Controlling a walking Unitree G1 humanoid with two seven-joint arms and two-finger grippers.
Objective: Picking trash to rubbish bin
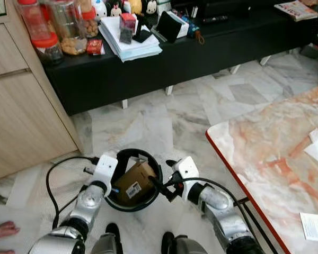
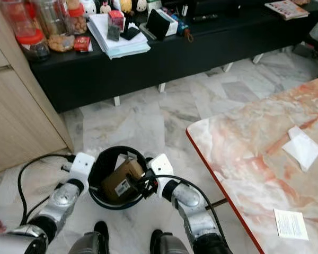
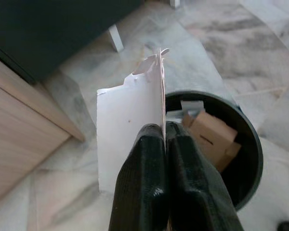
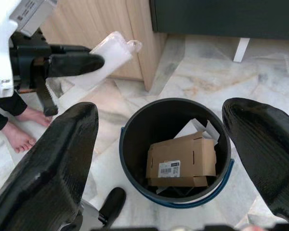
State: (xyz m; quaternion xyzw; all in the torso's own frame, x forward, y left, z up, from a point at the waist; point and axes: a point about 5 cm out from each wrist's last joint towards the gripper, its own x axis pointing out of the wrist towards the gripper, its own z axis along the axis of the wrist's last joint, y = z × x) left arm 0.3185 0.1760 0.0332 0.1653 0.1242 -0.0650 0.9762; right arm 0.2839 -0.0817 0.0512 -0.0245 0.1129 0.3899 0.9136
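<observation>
While both arms hang over the rubbish bin [image 4: 176, 154], the step in hand reads as the drop: trash is carried to the bin but not yet released. The bin is a round black pail standing on the marble floor [image 1: 164, 124] just in front of the robot's feet, between the two arms. Inside it lies a brown cardboard box [image 4: 181, 161] with a barcode label, tilted against the wall, with scraps of white paper beside it.

Left gripper [image 3: 164, 144]: jaws pressed together on a torn white sheet of paper [image 3: 130, 130], held edge-up. In the left wrist view the sheet sits beside the bin's rim, more over the floor than over the opening. In the right wrist view the same sheet juts out from the left fingers, apart from and above the bin.

Right gripper [image 4: 159, 159]: jaws spread wide, nothing between them, angled toward the bin.

Other items: marble-topped counter [image 2: 244, 153] on the robot's right carrying more white paper pieces [image 2: 302, 148]; a low black bench [image 1: 201, 53] ahead with jars and stacked papers; a person's bare foot [image 4: 19, 137] on the floor near the left arm.

Judgement on next move: shift the left gripper inward until the sheet is over the opening, then part the jaws. Released from where it is, a light sheet could flutter and land on the floor outside the rim. More paper on the counter looks left to collect.
</observation>
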